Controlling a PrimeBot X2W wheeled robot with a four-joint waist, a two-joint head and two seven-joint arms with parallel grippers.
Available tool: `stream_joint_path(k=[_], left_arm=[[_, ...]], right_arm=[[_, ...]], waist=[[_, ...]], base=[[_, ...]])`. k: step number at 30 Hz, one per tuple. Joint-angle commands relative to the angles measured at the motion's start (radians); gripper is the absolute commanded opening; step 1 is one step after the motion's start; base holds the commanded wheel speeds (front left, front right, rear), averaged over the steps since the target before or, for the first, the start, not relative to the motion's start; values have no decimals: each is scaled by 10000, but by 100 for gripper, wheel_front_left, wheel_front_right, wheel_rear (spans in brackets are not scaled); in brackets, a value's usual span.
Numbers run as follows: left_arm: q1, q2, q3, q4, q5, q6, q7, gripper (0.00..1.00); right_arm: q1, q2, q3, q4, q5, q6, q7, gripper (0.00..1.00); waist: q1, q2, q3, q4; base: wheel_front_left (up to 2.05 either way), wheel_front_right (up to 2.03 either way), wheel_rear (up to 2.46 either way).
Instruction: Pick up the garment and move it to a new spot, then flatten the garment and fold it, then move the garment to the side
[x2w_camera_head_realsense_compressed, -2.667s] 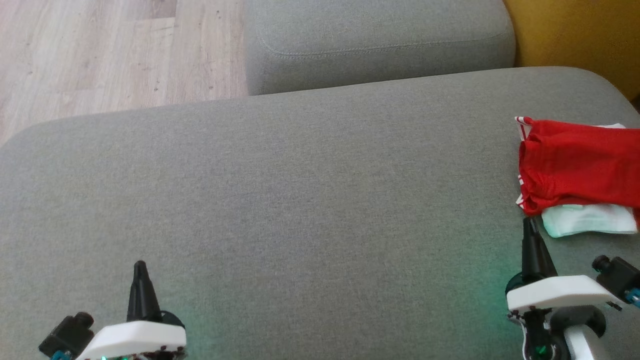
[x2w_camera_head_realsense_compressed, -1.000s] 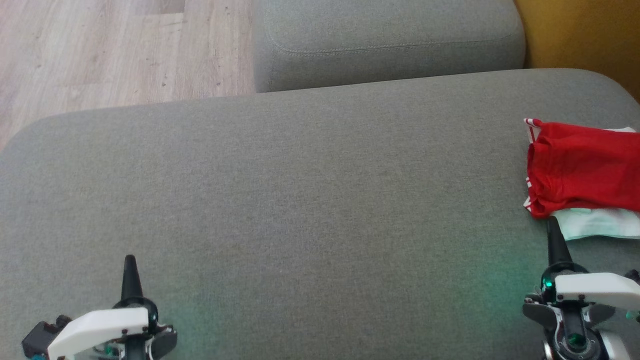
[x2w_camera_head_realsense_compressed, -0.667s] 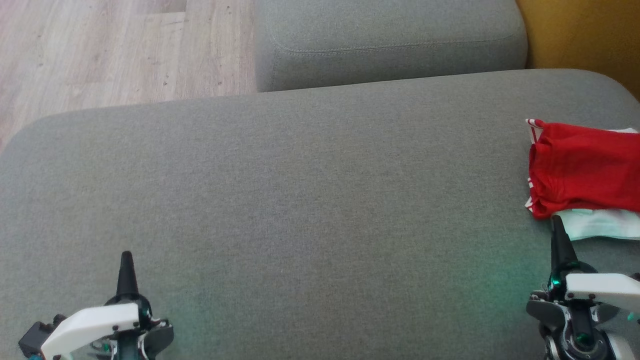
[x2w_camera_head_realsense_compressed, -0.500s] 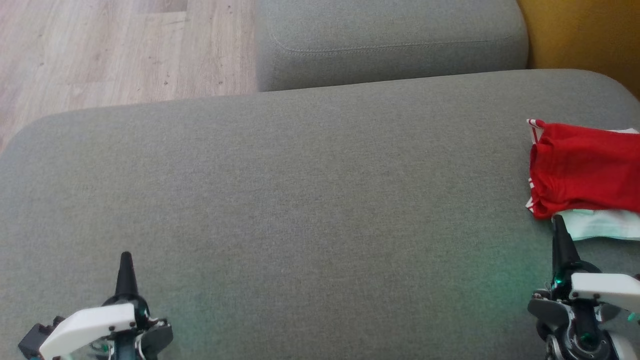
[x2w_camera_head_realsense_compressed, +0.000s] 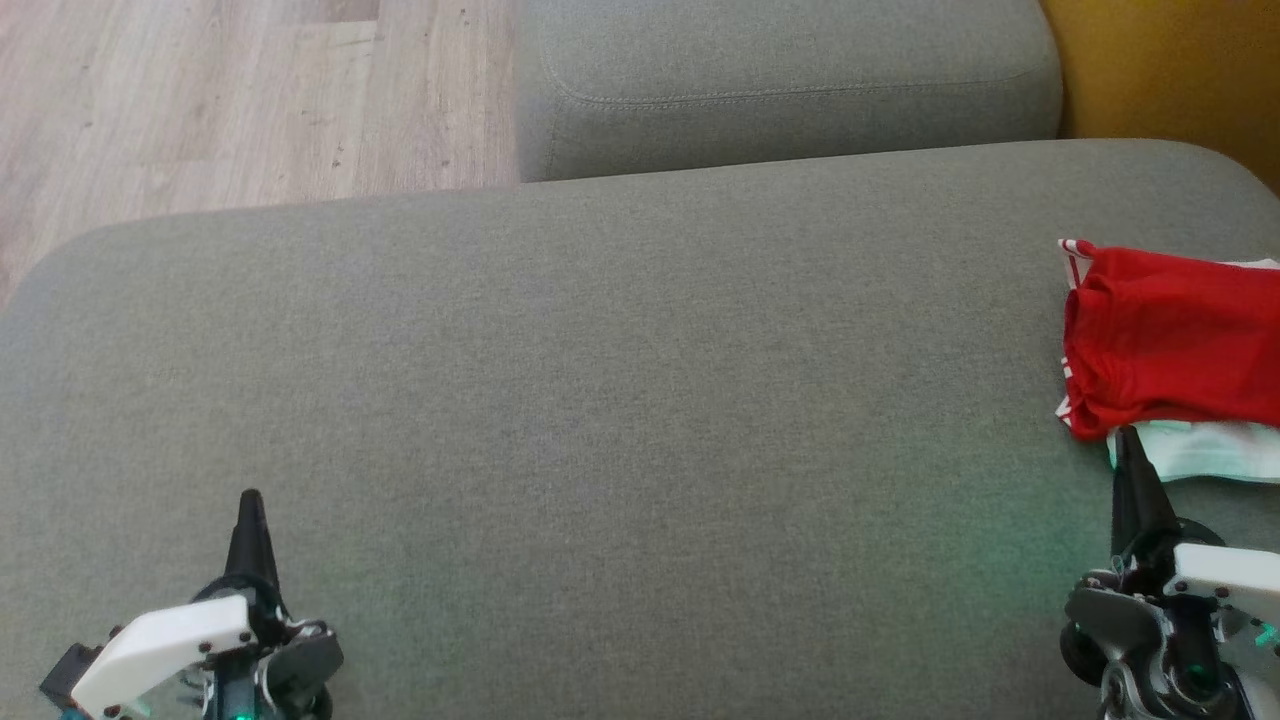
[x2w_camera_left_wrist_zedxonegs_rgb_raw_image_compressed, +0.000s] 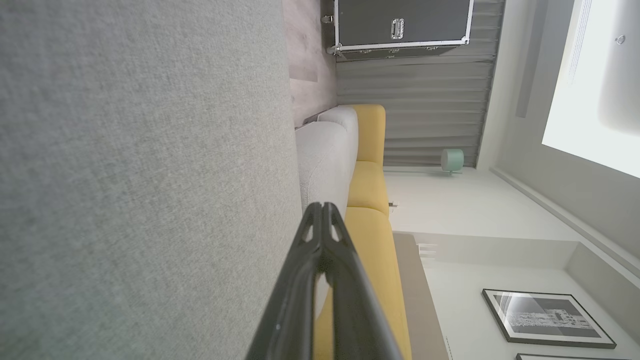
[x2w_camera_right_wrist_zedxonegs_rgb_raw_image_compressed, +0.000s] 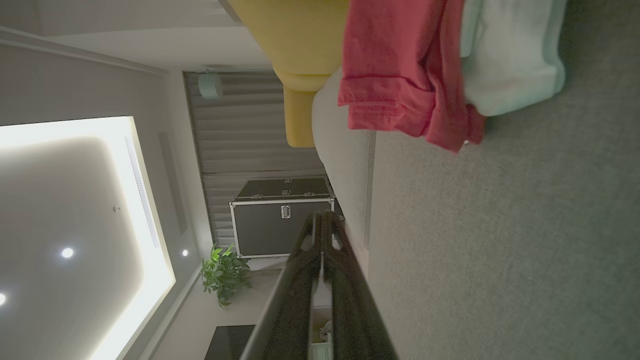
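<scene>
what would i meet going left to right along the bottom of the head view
left gripper, fingers shut → bare stretch of grey sofa cushion → right gripper, fingers shut, its tip at the near edge of the red garment

Your left pincer (x2w_camera_left_wrist_zedxonegs_rgb_raw_image_compressed: 322, 215) has its tips pressed together; a grey cushion (x2w_camera_left_wrist_zedxonegs_rgb_raw_image_compressed: 140, 175) spreads to its left, a yellow sofa (x2w_camera_left_wrist_zedxonegs_rgb_raw_image_compressed: 369, 195) just right, a dark case (x2w_camera_left_wrist_zedxonegs_rgb_raw_image_compressed: 400, 22) far beyond.

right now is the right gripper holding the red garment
No, the right gripper is shut on nothing, and the red garment lies apart from it on the grey sofa.
</scene>
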Motion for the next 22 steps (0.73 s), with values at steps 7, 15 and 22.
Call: stream_joint_path(k=[7, 15, 22], left_arm=[[-499, 121, 403, -361, -58, -65, 71, 0], [-499, 121, 403, -361, -59, -65, 71, 0], [-499, 121, 402, -362, -59, -65, 71, 0]], right_arm=[[-545, -49, 191, -410, 104, 37, 58, 0], [-545, -49, 192, -410, 105, 37, 58, 0], [-545, -49, 192, -410, 105, 37, 57, 0]], waist=[[0, -1, 0, -1], [0, -1, 0, -1], [0, -1, 0, -1]], base=[[0, 0, 0], [0, 0, 0], [0, 0, 0]])
